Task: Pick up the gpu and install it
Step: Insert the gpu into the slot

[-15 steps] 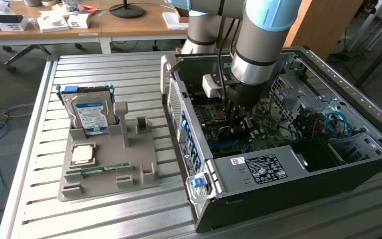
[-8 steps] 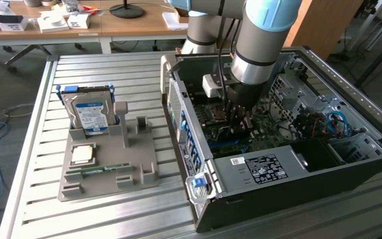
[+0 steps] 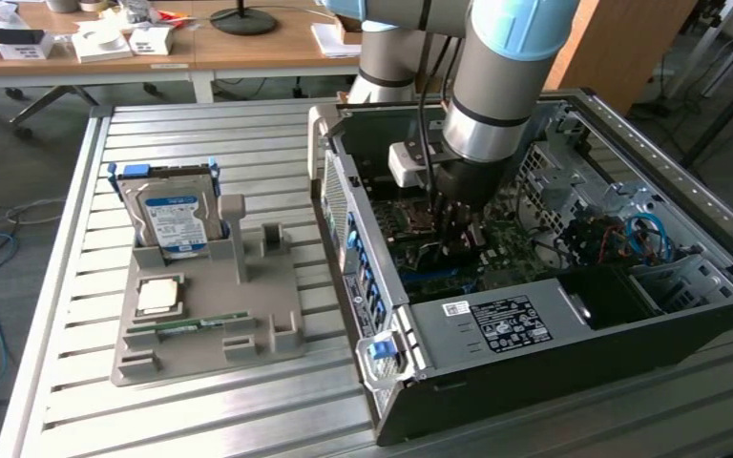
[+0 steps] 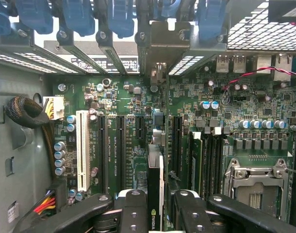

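Deep inside the open computer case (image 3: 672, 315), the claw (image 3: 458, 229) is clamped on the gpu (image 4: 155, 184), which stands edge-on between its two black fingers (image 4: 133, 208) directly over the green motherboard (image 4: 123, 126). From the exterior view the arm's grey wrist (image 3: 488, 114) hides the card. Whether its lower edge touches a slot cannot be made out. Beyond the claw, the card's metal bracket (image 4: 162, 43) meets the case's rear wall.

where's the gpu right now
The gpu stands edge-on between the gripper's fingers, inside the open computer case, just above the motherboard's expansion slots.
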`<state>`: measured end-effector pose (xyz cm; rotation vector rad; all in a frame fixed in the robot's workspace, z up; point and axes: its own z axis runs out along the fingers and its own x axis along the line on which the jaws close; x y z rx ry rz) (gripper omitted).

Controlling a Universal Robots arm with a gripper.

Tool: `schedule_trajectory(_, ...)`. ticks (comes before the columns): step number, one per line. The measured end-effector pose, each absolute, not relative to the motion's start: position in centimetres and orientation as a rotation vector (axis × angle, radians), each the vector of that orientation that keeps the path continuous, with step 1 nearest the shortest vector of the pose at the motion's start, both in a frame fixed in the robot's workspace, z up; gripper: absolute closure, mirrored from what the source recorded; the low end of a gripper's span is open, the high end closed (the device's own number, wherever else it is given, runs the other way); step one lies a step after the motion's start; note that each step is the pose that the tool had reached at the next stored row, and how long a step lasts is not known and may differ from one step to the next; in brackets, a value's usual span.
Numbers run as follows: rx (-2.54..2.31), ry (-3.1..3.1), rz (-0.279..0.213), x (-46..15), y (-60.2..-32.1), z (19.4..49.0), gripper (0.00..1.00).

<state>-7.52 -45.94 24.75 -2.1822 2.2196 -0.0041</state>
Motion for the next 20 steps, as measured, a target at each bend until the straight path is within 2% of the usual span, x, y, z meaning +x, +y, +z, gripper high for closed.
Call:
schedule_trajectory(1, -2.182, 2.219, -0.004, -7.5, -45.9, 24.7, 0.74)
schedule_trajectory(2, -2.182, 2.22, -0.004, -7.5, -45.9, 24.8, 0.6)
schedule_trajectory(20, -2.182, 2.22, -0.004, -7.5, -45.9, 28.9, 0.6)
